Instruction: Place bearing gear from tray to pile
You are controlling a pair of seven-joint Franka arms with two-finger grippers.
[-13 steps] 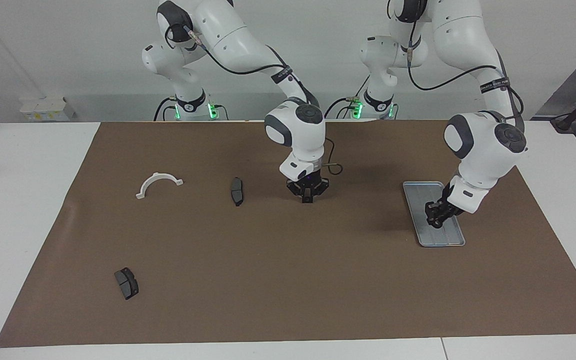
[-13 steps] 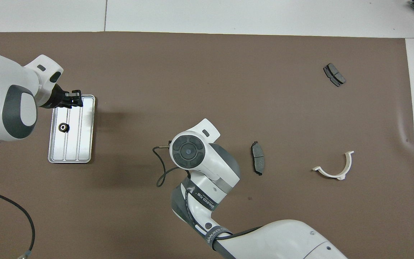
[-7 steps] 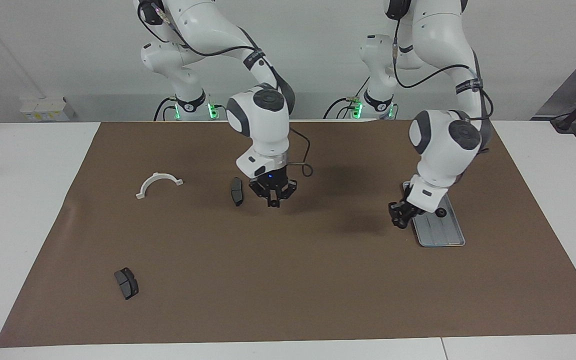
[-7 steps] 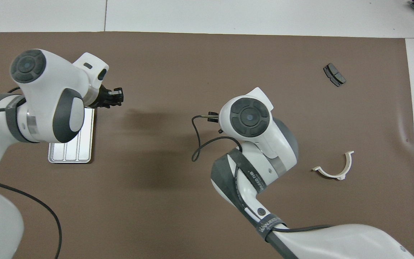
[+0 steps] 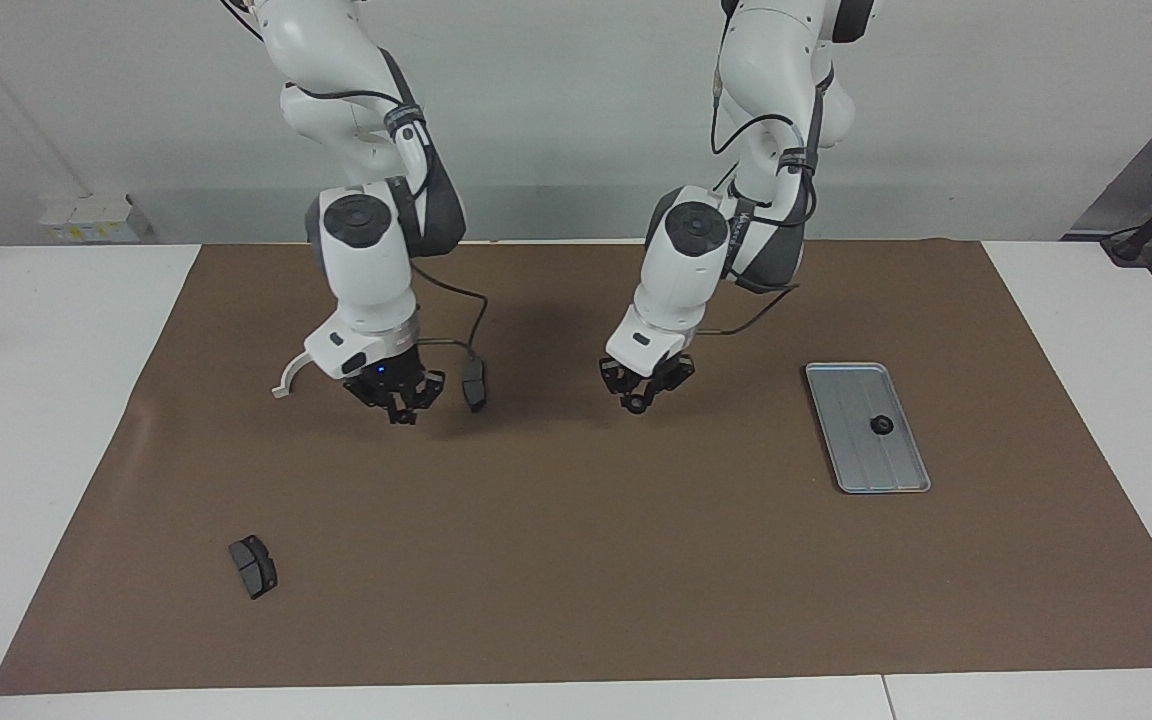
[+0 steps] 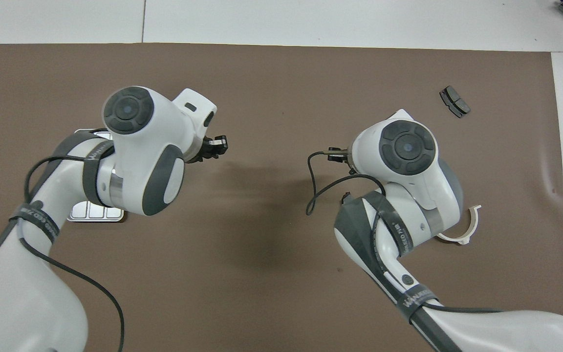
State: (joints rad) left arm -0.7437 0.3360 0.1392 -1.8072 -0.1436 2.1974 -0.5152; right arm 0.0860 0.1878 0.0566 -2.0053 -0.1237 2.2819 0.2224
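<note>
While the left arm is reaching in over the middle of the brown mat (image 5: 576, 580), the left gripper (image 5: 642, 400) is hanging low above bare mat, well apart from the tray (image 5: 851, 465). Its fingers are pinching narrowly on a small dark bearing gear (image 5: 637, 405), which is showing a pale centre in the overhead view (image 6: 220, 142).

A second bearing gear (image 5: 880, 425) is lying on the tray, toward the left arm's end of the table.

The right gripper (image 5: 397, 408) is hovering with fingertips a little apart over mat between the white half-ring bracket (image 5: 286, 378) and one brake pad (image 5: 475, 385). The right arm is hiding part of the bracket.

The other brake pad (image 5: 253, 566) is lying farther from the robots, toward the right arm's end of the table, well apart from the rest of the pile.
</note>
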